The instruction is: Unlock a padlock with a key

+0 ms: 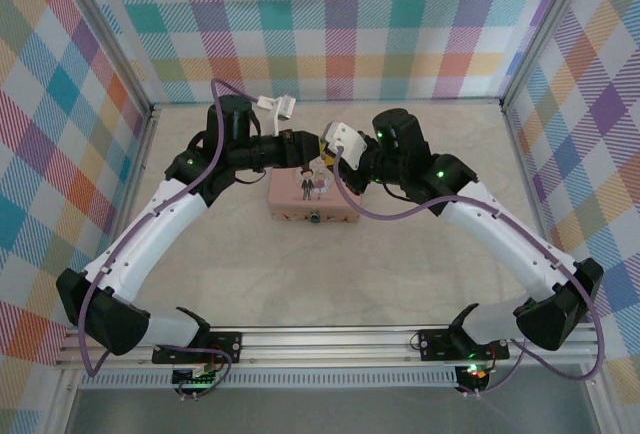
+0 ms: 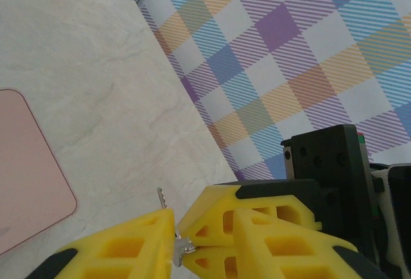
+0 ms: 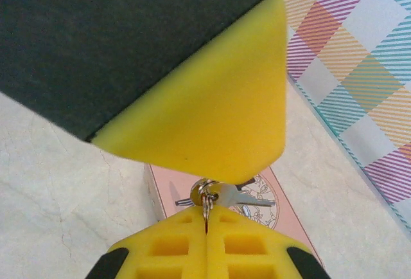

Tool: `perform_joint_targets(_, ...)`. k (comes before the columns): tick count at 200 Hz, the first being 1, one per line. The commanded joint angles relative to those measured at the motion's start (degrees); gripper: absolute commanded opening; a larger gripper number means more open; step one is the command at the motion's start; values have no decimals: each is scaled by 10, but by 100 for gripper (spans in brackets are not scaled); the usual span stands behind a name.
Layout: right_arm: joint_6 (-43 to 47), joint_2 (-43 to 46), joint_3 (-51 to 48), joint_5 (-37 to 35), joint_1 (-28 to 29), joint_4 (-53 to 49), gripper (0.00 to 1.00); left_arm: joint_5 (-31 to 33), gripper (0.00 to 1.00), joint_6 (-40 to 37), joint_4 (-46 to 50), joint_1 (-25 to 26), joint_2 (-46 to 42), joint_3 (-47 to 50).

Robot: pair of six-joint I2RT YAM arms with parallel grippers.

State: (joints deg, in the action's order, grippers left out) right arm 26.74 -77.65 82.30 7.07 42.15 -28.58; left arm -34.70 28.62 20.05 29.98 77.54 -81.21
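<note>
Both grippers meet above the pink tin (image 1: 305,194). My right gripper (image 3: 207,218) is shut on a key ring (image 3: 205,192). A silver key (image 3: 252,197) hangs from the ring, pointing right over the tin lid (image 3: 292,218). My left gripper (image 2: 199,253) stands part open around the same key (image 2: 162,198), whose blade lies against its left finger (image 2: 122,247). My right gripper's yellow fingertips (image 2: 253,205) sit between the left one's jaws. In the top view my left gripper (image 1: 303,150) and right gripper (image 1: 325,157) touch. A tiny teal spot on the tin's front wall looks like the padlock (image 1: 314,219).
The pink tin stands mid-table on a pale marbled surface (image 1: 250,264). Checked walls close in the left, back and right sides (image 1: 340,24). A purple cable (image 1: 380,216) loops from the right arm beside the tin.
</note>
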Motion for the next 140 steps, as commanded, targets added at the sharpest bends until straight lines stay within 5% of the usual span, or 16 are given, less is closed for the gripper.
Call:
perform_joint_targets(1, 13, -1, 16, 0, 7, -2, 5, -12, 24, -12, 11, 7, 1, -14)
perform_joint_targets(68, 19, 3, 15, -5, 8, -3, 5, -6, 0, -21, 26, 7, 7, -16)
perform_joint_targets(88, 18, 6, 11, -10, 8, -2, 6, 6, 0, -24, 31, 7, 7, -15)
perform_joint_targets(104, 13, 12, 7, -17, 8, 0, 16, 12, 0, -26, 29, 7, 4, -11)
perform_joint_targets(125, -11, 35, -21, -44, 8, 25, 50, 32, 0, -35, 25, 7, -4, -6)
perform_joint_targets(140, -44, 60, -54, -47, -3, 54, 57, 38, 0, -42, 21, 7, -10, -2)
